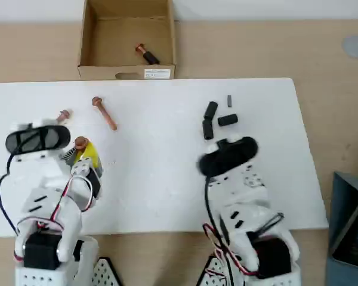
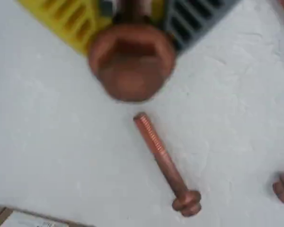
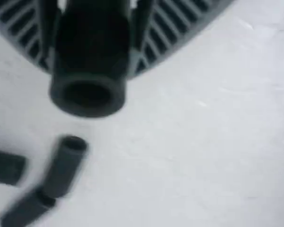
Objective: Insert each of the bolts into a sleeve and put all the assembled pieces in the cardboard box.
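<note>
The left arm stands at the near left corner of the white sheet [image 1: 167, 179]. It is bent forward with its dark wrist housing [image 1: 37, 139] over the sheet. The left gripper [image 1: 82, 152] is clamped on a copper bolt [image 1: 80, 143]. In the left wrist view the bolt's flanged head faces the camera and hides most of its shank, which is pinched between a yellow finger [image 2: 61, 19] and a grey finger [image 2: 199, 19]. The right arm rises from the near edge further right. Its black wrist housing [image 1: 228, 156] covers its fingers in the high view. In the right wrist view the right gripper [image 3: 92, 28] grasps a black sleeve [image 3: 87, 75], whose open bore points toward the camera and whose rear part is lost between the ribbed fingers. Just beyond that arm three loose sleeves [image 1: 210, 110] lie close together on the sheet. A thin dark piece [image 1: 229, 101] beside them is too small to make out. A loose bolt [image 1: 104, 113] lies flat beyond the left gripper. A second bolt [image 1: 63, 115] lies beside the left wrist housing, so close that its full length is hard to judge, and the left wrist view cuts it off at the frame edge. The cardboard box [image 1: 83, 42] sits against the far edge of the sheet and holds one assembled piece [image 1: 147, 54], a copper head on a black sleeve.
</note>
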### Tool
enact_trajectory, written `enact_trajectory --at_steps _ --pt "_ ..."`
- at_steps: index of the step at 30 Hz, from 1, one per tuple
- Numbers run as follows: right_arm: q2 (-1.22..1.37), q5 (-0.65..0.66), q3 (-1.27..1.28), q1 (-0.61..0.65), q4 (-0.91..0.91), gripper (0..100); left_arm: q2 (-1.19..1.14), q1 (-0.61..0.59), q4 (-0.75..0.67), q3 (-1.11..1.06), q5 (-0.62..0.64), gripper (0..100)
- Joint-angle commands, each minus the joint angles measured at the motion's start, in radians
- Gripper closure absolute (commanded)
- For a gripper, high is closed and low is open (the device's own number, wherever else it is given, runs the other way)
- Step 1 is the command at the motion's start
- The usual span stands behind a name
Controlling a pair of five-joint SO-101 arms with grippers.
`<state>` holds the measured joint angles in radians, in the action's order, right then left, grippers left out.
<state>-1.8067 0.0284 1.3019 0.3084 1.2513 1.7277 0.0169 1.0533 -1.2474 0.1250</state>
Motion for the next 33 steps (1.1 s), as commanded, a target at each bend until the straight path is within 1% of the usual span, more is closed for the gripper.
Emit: enact_trajectory --at_steps 1,3,7,11,16,21,27,30,33 --pt "-0.116 -0.006 0.042 0.111 -0.095 98.9 0.111 0.034 -0.038 -0.020 0.052 100" --pt "-0.117 -0.006 0.073 0.180 -0.133 98.9 0.099 0.078 -0.055 -0.015 0.078 100" --pt "-0.120 -0.006 0.122 0.295 -0.184 98.9 0.097 0.175 -0.114 0.017 0.169 100" --pt "-0.120 -0.006 0.150 0.372 -0.222 98.9 0.097 0.252 -0.196 0.038 0.230 100" --pt "-0.120 -0.006 0.148 0.438 -0.252 98.9 0.097 0.336 -0.278 0.038 0.345 100" --pt "-0.120 -0.006 0.142 0.476 -0.252 98.9 0.097 0.399 -0.292 0.040 0.387 100" --pt "-0.120 -0.005 0.142 0.484 -0.295 98.9 0.097 0.437 -0.282 0.072 0.385 100" --pt "-0.120 -0.002 0.142 0.484 -0.322 98.9 0.097 0.445 -0.279 0.063 0.382 100" --pt "-0.120 0.000 0.140 0.481 -0.321 98.9 0.097 0.442 -0.247 0.063 0.381 100"
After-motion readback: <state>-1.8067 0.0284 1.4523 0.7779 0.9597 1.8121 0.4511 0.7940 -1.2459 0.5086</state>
